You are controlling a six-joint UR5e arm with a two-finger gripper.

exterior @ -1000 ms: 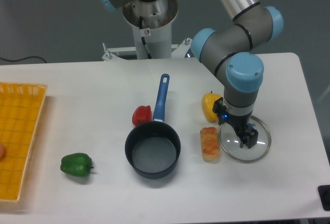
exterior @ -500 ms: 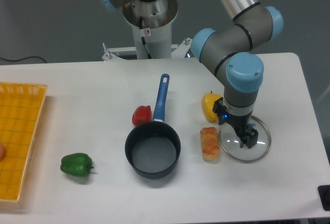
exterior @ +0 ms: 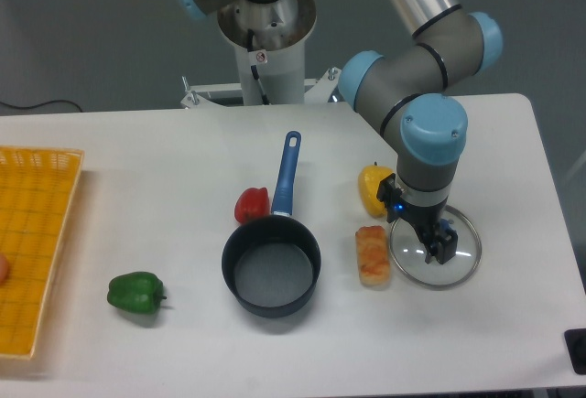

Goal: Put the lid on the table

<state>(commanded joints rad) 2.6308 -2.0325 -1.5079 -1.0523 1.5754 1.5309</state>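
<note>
Clear glass lid flat on the white table, right of the bread roll. Gripper down over its centre, knob hidden; open, not clamped. Dark saucepan beside the roll, nothing inside. Yellow mesh tray at far left, holding something pale at its edge.
</note>
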